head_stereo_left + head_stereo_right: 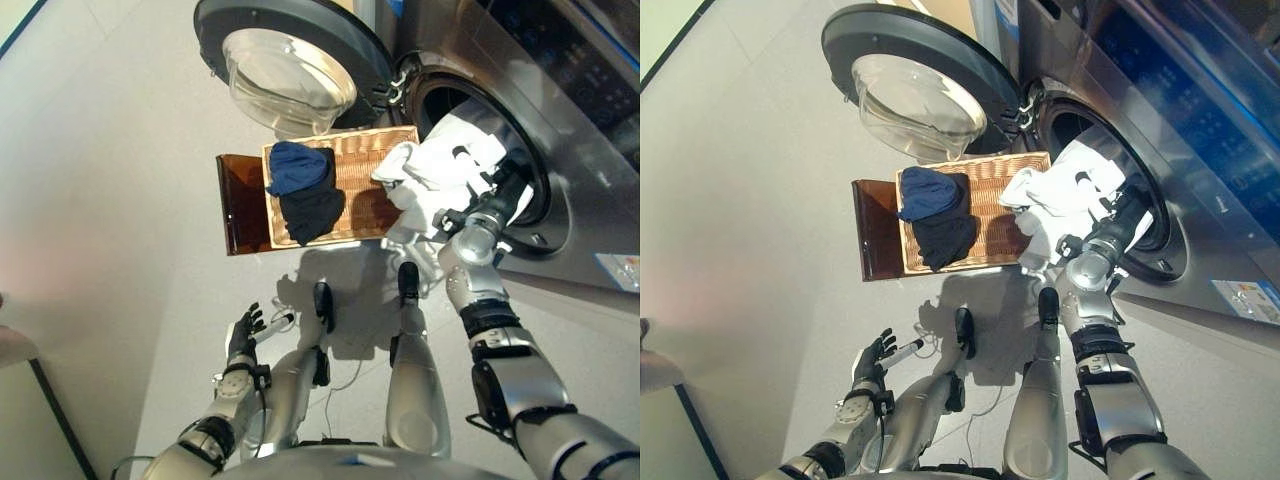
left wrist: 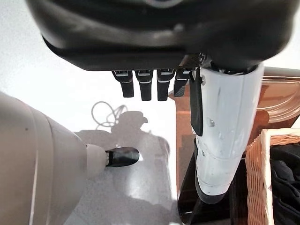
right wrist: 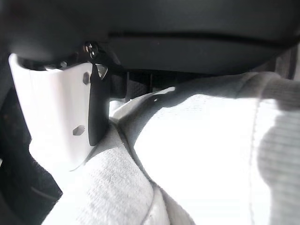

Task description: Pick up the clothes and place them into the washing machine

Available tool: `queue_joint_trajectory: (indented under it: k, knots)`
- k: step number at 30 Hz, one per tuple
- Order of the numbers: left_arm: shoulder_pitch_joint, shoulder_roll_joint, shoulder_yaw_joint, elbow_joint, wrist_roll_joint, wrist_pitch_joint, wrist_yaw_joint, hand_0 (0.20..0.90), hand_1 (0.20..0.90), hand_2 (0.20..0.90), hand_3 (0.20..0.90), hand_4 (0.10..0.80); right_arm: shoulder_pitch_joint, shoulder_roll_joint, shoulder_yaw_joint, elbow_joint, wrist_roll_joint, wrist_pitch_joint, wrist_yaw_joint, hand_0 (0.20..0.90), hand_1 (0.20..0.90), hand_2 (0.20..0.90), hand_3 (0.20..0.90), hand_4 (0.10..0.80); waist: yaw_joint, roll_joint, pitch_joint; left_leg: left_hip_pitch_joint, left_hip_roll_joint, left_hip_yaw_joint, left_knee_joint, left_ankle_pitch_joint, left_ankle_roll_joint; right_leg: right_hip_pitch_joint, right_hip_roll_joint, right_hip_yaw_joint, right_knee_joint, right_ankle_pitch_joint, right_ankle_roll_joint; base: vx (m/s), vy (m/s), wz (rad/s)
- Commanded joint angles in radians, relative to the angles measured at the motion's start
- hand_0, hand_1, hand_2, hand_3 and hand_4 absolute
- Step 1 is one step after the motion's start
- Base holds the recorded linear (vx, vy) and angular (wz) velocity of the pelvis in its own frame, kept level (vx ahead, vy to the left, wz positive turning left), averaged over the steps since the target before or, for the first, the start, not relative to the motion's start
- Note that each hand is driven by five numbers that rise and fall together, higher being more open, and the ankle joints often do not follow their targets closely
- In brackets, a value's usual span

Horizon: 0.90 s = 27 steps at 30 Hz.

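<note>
A white garment [image 1: 440, 170] hangs from the washing machine's drum mouth [image 1: 445, 100] down over the right end of a wicker basket [image 1: 375, 190]. My right hand [image 1: 505, 192] is at the drum's lower rim, shut on this garment; in the right wrist view its thumb [image 3: 51, 117] presses into the white cloth [image 3: 201, 154]. In the basket lie a blue garment [image 1: 298, 165] and a black garment [image 1: 312, 210]. My left hand [image 1: 243, 335] hangs low by my side, open and holding nothing, with its straight fingers [image 2: 140, 86] showing in the left wrist view.
The round washer door [image 1: 290, 60] stands swung open behind the basket. The basket rests on a brown stand [image 1: 240, 205] on the light floor. The machine's steel front [image 1: 590, 200] fills the right side.
</note>
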State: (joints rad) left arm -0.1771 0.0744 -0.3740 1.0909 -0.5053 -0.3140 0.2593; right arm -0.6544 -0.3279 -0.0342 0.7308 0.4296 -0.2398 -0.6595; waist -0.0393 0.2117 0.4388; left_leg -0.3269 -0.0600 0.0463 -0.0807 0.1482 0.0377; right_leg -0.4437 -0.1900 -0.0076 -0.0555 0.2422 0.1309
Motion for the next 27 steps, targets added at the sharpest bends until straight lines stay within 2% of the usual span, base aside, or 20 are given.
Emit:
queue_joint_trajectory:
  k: [1,12,20,27]
  knots:
    - [0.017,0.023,-0.033,0.029,0.014,-0.03,0.006,0.9,0.9,0.9,0.9,0.8,-0.163,-0.118,-0.015,-0.024,0.023,-0.153,-0.015,0.2,0.2,0.2,0.2,0.3,0.016,-0.016,-0.052,0.041,-0.005,-0.052,0.031,-0.111,-0.072,-0.026,-0.066,0.024,0.151,-0.141,0.023,0.0,0.0,0.0]
    - [0.028,0.035,-0.061,-0.004,-0.018,-0.027,-0.032,0.9,0.9,0.9,0.9,0.8,-0.399,-0.214,-0.022,0.195,0.259,-0.183,0.041,0.2,0.2,0.2,0.2,0.3,0.043,0.028,-0.048,0.02,-0.01,-0.051,0.014,-0.096,-0.083,-0.067,-0.061,0.04,0.162,-0.146,0.013,0.003,-0.006,-0.02]
    - [0.027,0.037,-0.081,-0.021,-0.052,-0.026,-0.052,0.9,0.9,0.9,0.9,0.8,-0.557,-0.255,-0.077,0.303,0.517,-0.254,0.094,0.2,0.2,0.2,0.2,0.3,0.07,0.081,-0.049,-0.021,-0.017,-0.051,-0.007,-0.085,-0.095,-0.13,-0.061,0.056,0.173,-0.158,0.01,0.01,-0.007,0.0]
    - [0.018,0.029,-0.104,-0.027,-0.075,-0.026,-0.06,0.9,0.9,0.9,0.9,0.8,-0.661,-0.279,-0.12,0.347,0.695,-0.313,0.131,0.2,0.2,0.2,0.2,0.3,0.087,0.106,-0.055,-0.054,-0.024,-0.053,-0.007,-0.077,-0.1,-0.173,-0.062,0.068,0.181,-0.153,0.009,0.007,-0.005,-0.01]
